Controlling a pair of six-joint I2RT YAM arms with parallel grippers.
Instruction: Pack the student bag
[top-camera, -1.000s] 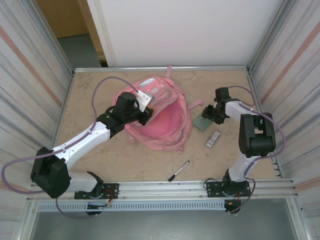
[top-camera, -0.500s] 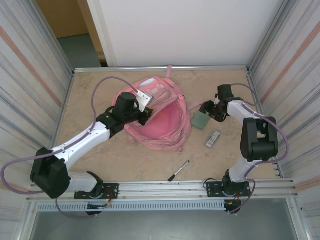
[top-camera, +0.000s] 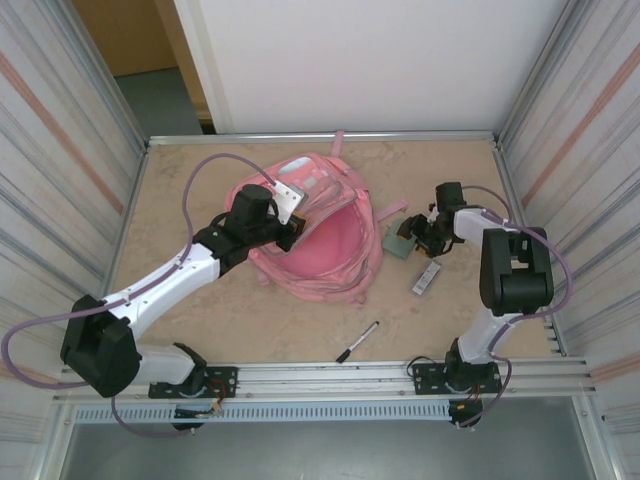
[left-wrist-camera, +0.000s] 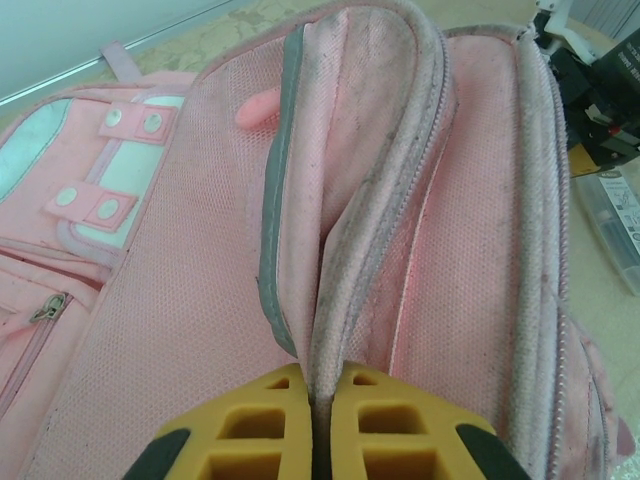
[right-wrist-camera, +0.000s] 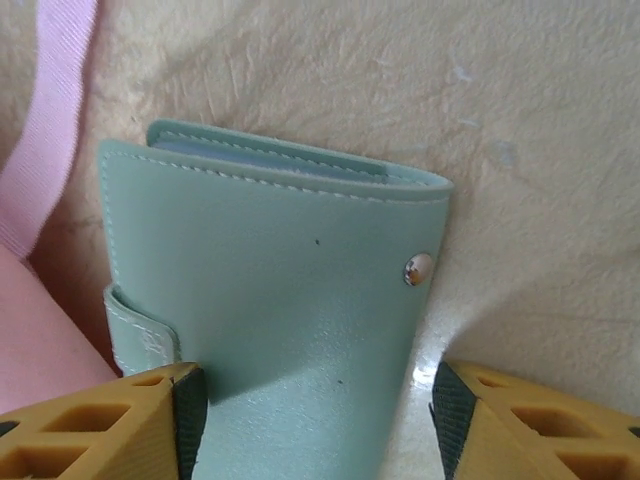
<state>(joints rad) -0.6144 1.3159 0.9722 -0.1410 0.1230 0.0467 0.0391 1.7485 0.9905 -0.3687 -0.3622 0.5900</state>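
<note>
Overhead first: the bag (top-camera: 318, 235) lies in the middle of the table (top-camera: 200, 300), a little toward the far side, with its main opening gaping toward the right. My left gripper (top-camera: 290, 225) sits at the left rim of that opening. My right gripper (top-camera: 412, 238) is low over a wallet (top-camera: 397, 246) that lies just right of the bag. A small grey case (top-camera: 427, 277) lies near the wallet on its near side, and a pen (top-camera: 357, 341) lies well apart toward the near edge.

From the left wrist, I see the left gripper (left-wrist-camera: 322, 400) with its jaws pressed together on a fold of the bag (left-wrist-camera: 180, 300), pinching the zip-edged rim that rises between the two yellow fingers (left-wrist-camera: 265, 425). Pale patches and a zip pocket show on the left of the bag. Off to the far right I can make out dark parts of the right arm (left-wrist-camera: 600, 90), with the clear end of the case (left-wrist-camera: 615, 215) beside them.

From the right wrist, the mint green wallet (right-wrist-camera: 270, 290) lies flat on the table (right-wrist-camera: 500, 100), closed by a snap tab. The right gripper (right-wrist-camera: 315, 420) has its jaws spread, one finger (right-wrist-camera: 110, 420) over the wallet and the other beyond its right edge. The left pad looks to be over the wallet, while a strip of table shows between the wallet and the right pad. A pink strap (right-wrist-camera: 55, 120) runs down the left side, and pink fabric of the bag (right-wrist-camera: 40, 340) touches the wallet's left edge.
</note>
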